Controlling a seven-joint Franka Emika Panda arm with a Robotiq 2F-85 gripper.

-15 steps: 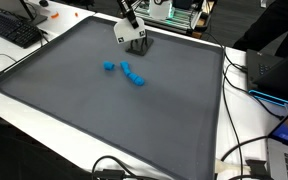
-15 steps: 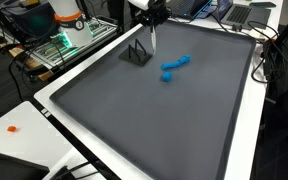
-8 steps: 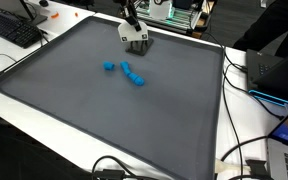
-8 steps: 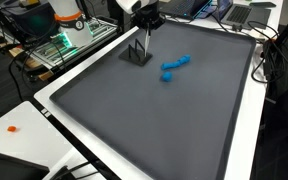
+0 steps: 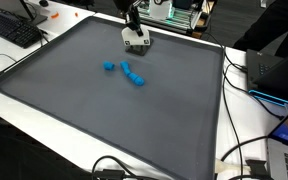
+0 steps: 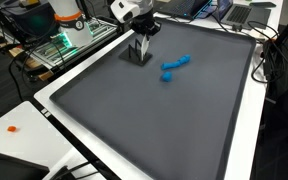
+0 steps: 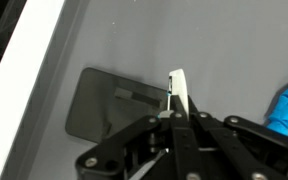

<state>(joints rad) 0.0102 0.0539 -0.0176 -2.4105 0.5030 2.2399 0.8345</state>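
My gripper [image 5: 133,24] is shut on a thin white flat piece [image 7: 179,92], held edge-on between the fingers [image 7: 177,116]. It hangs right over a small dark grey stand [image 7: 99,105] at the far side of the grey mat; the stand shows in both exterior views [image 5: 140,45] [image 6: 135,56]. I cannot tell whether the white piece [image 5: 134,40] touches the stand. The gripper [image 6: 142,33] hides part of the stand.
Blue pieces lie on the mat [image 5: 104,120] nearer the middle: a small one [image 5: 108,67] and a chain of several [image 5: 134,75], also in an exterior view [image 6: 176,66] and in the wrist view [image 7: 287,108]. A keyboard [image 5: 12,30], cables and electronics ring the mat.
The gripper has moved down and a little sideways with the white piece, closer to the stand. The blue pieces have not moved.
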